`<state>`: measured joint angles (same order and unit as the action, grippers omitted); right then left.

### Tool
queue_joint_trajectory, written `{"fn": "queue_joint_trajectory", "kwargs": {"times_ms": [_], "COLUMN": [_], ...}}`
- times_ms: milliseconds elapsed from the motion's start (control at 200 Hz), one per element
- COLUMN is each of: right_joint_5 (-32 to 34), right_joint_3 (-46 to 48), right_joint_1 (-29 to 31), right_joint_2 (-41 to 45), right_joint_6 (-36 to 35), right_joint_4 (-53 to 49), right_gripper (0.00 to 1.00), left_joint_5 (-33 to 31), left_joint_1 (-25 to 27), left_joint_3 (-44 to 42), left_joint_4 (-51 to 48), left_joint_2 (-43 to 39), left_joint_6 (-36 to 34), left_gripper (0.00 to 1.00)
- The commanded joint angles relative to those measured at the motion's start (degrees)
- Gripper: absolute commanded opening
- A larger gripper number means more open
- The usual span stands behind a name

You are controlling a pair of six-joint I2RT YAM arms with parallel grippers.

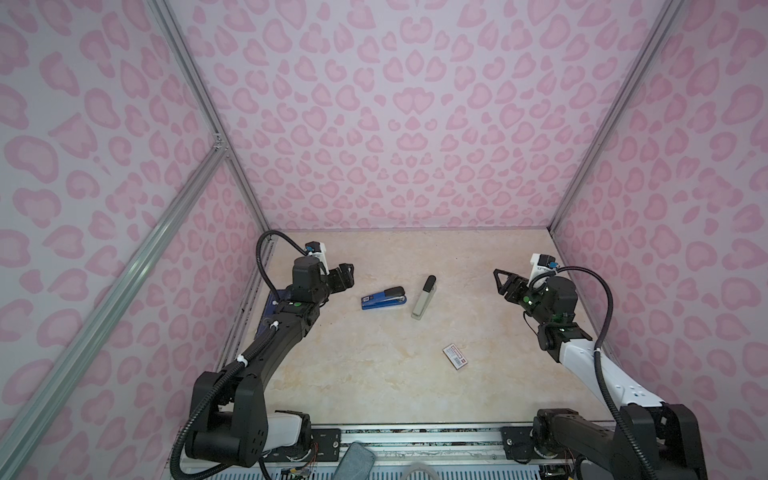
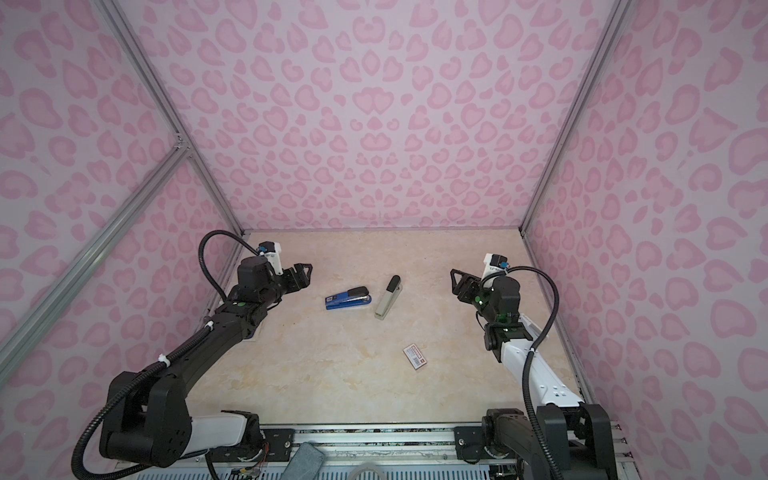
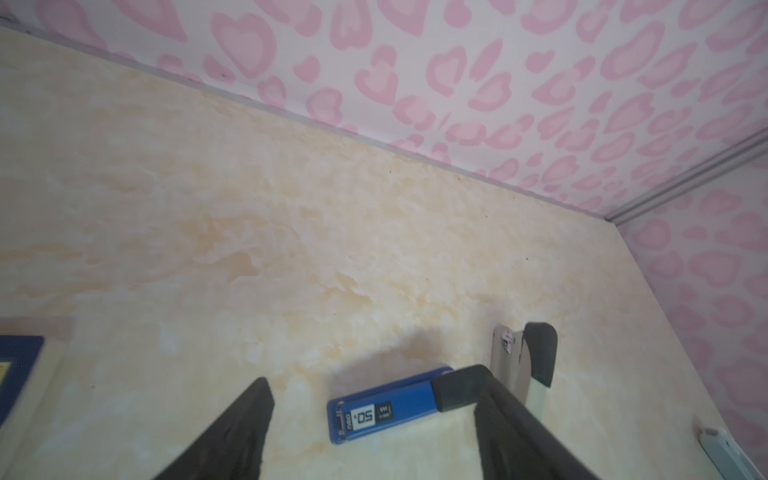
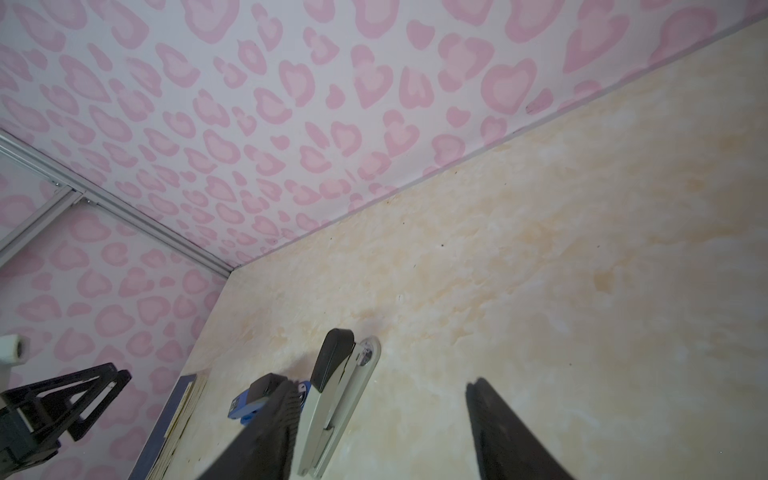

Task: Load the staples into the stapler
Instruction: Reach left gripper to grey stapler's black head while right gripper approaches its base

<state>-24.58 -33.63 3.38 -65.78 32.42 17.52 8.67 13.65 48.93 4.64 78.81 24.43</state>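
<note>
Two staplers lie mid-table in both top views: a blue stapler (image 1: 383,297) (image 2: 348,297) with a black top and a pale grey stapler (image 1: 424,297) (image 2: 388,297) with a black end. A small white box (image 1: 455,356) (image 2: 415,357) with a red label lies closed, nearer the front; the staples are hidden. My left gripper (image 1: 349,272) (image 3: 374,376) hovers open left of the blue stapler (image 3: 386,409), holding nothing. My right gripper (image 1: 498,278) (image 4: 380,382) hangs open to the right of the grey stapler (image 4: 345,399), also holding nothing.
A dark blue booklet (image 3: 16,365) (image 4: 183,411) lies by the left wall, mostly under my left arm in both top views. Pink-patterned walls close the table on three sides. A metal rail (image 1: 415,432) runs along the front edge.
</note>
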Motion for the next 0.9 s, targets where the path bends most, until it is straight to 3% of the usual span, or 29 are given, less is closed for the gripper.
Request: {"fn": "queue_joint_trajectory", "kwargs": {"times_ms": [0,140,345,675,895], "right_joint_5": [0.69,1.81,2.94,3.13,2.88], "right_joint_3": [-0.86,0.49,3.47,5.95,7.51], "right_joint_1": [3.14,5.27,7.22,7.61,7.76], "right_joint_2": [-0.69,-2.34,-2.61,-2.6,-4.36], "right_joint_6": [-2.02,-1.63,0.09,1.85,3.24], "right_joint_4": [-8.24,-9.27,-8.7,-8.57,-6.48], "right_gripper": [0.71,0.63,0.63,0.66,0.65], "left_joint_5": [0.44,-1.06,-7.63,-12.61,-12.99], "left_joint_1": [4.75,12.14,20.4,24.71,26.55], "left_joint_3": [2.93,10.58,24.68,45.42,52.56], "left_joint_4": [-3.55,-7.12,-14.28,-25.83,-29.95], "left_joint_2": [3.57,11.39,23.03,40.36,46.78], "left_joint_6": [1.32,1.07,-2.72,-4.73,-4.91], "left_gripper": [0.79,0.78,0.83,0.87,0.81]}}
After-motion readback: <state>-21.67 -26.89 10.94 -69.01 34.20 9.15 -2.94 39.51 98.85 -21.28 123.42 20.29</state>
